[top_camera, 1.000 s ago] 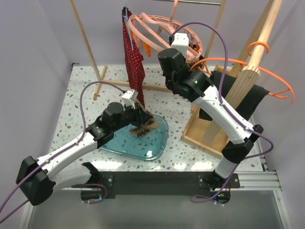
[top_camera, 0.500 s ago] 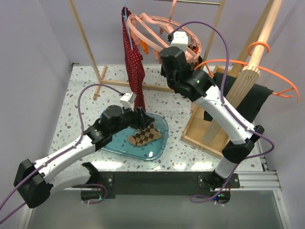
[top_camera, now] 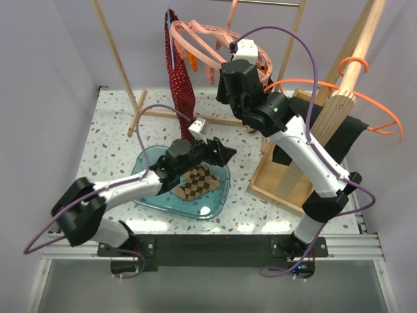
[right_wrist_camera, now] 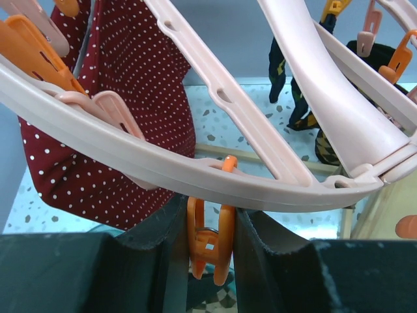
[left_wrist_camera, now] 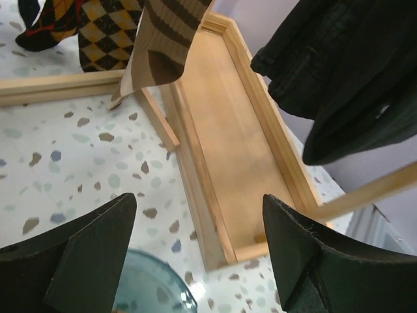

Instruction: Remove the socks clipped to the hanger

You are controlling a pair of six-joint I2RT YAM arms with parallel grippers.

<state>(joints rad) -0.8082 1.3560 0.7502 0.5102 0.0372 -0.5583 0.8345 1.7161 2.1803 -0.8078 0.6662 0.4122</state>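
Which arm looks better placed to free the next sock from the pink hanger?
Right: the right fingers clamp an orange peg on the hanger, while the left fingers hang open and empty near the teal tray.

One checkered sock [top_camera: 197, 184] lies in the one teal tray [top_camera: 210, 203]; one round pink hanger [top_camera: 195, 36], one thin orange hanger [top_camera: 354, 61], one red dotted garment [top_camera: 179, 72].

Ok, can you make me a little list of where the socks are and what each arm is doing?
sock in tray: one checkered sock lies in the blue tray
socks on hanger: dark socks hang from the pink hanger
left fingers: open, holding nothing
right fingers: closed around an orange peg on the hanger
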